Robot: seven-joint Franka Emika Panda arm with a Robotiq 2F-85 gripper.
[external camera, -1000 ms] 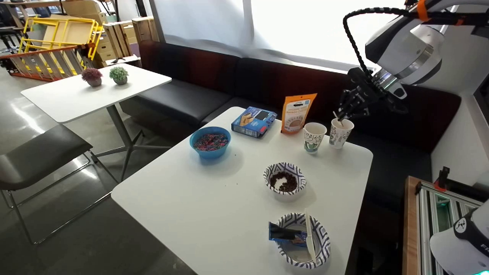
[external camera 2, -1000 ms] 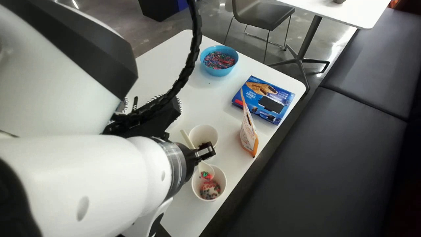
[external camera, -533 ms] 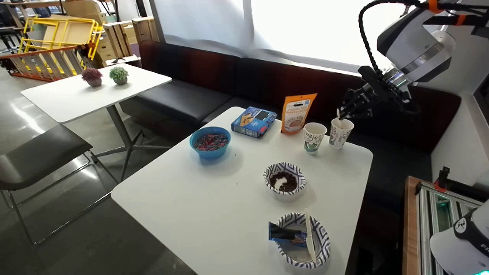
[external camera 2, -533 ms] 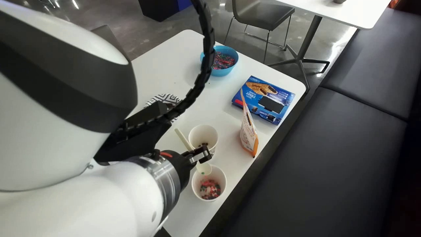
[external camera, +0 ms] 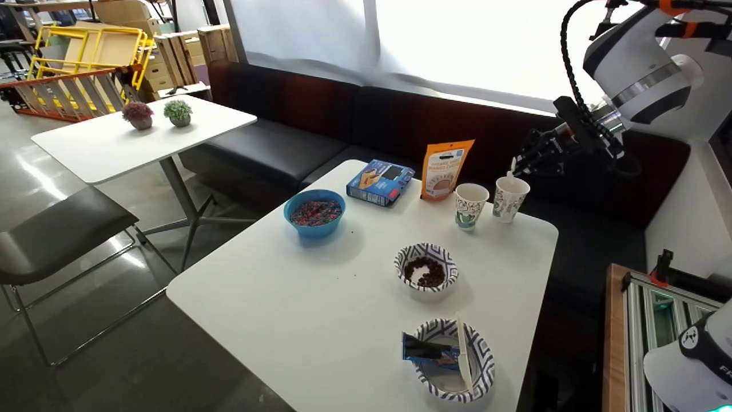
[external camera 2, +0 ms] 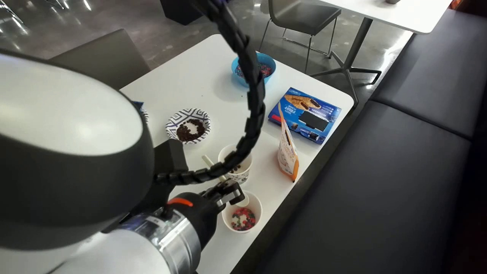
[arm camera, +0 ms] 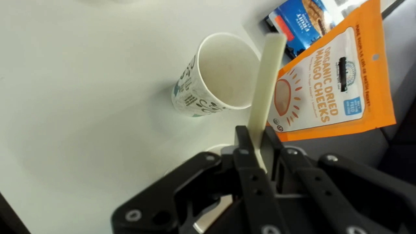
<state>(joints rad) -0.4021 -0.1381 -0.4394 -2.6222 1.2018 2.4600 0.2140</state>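
My pincer [arm camera: 256, 139] is clamped on the pale spoon [arm camera: 266, 81], scoop tilted at the mouth of this cup [external camera: 506, 209], near a corner of the white table [external camera: 297, 286]. Emptying step, I'd judge; moving off calls for clearing the rim. The neighbouring cup [arm camera: 214, 76] stands just beside, blocking swings that way; beyond, orange pouch [arm camera: 325, 91], blue box [external camera: 380, 182], blue bowl [external camera: 314, 232].

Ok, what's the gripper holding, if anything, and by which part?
A spoon, by its handle. The gripper is shut partway along it, with the handle's free end sticking out beyond the grip.
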